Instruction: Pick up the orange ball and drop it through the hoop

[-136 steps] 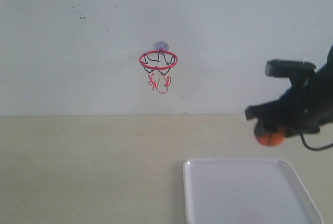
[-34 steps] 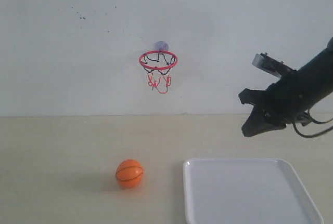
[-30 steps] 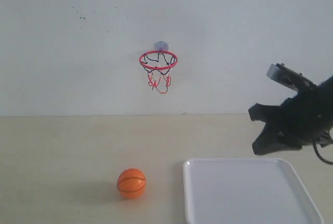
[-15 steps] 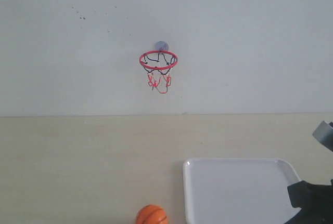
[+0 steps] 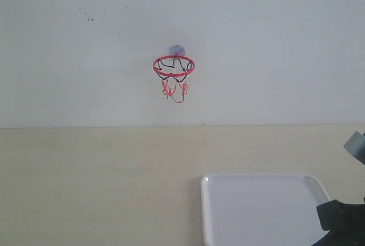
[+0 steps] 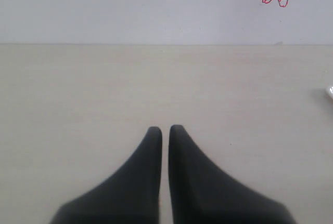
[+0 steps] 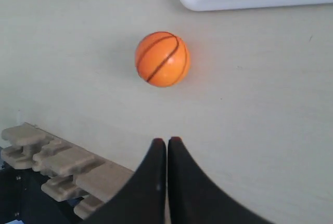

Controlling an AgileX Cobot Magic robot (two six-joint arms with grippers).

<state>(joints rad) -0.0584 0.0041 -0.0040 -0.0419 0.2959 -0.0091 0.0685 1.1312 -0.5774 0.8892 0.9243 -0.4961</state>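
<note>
Orange is the one strong colour low in the scene: the small orange ball (image 7: 162,59), marked with thin black seam lines, rests on the pale wood-grain worktop (image 5: 97,183) and shows only in the right wrist view. It sits between the tips of the right arm's black tapered fingers (image 7: 151,172) and the rounded corner of the white plastic tray (image 5: 262,212), touching neither. Those right fingers are pressed together tip to tip with only a hairline between them, grasping nothing, and they point toward the ball from a short way off. Beside them, at the worktop's edge, lies a row of tan slotted blocks (image 7: 57,164). The left arm's black tapered fingers (image 6: 148,156) are likewise clenched on nothing, with a thin slit between them, over bare worktop. The small toy basketball hoop (image 5: 173,75), with its thin red ring, black-and-red string net and greyish round suction mount, is fixed to the white wall (image 5: 274,40) well above the worktop line, and nothing is in the net. In the exterior view the tray lies flat on the worktop, below and to the right of the hoop. A black part of the right arm (image 5: 342,226) fills the lower right corner, against the tray's right edge, with a grey piece just above it.
</note>
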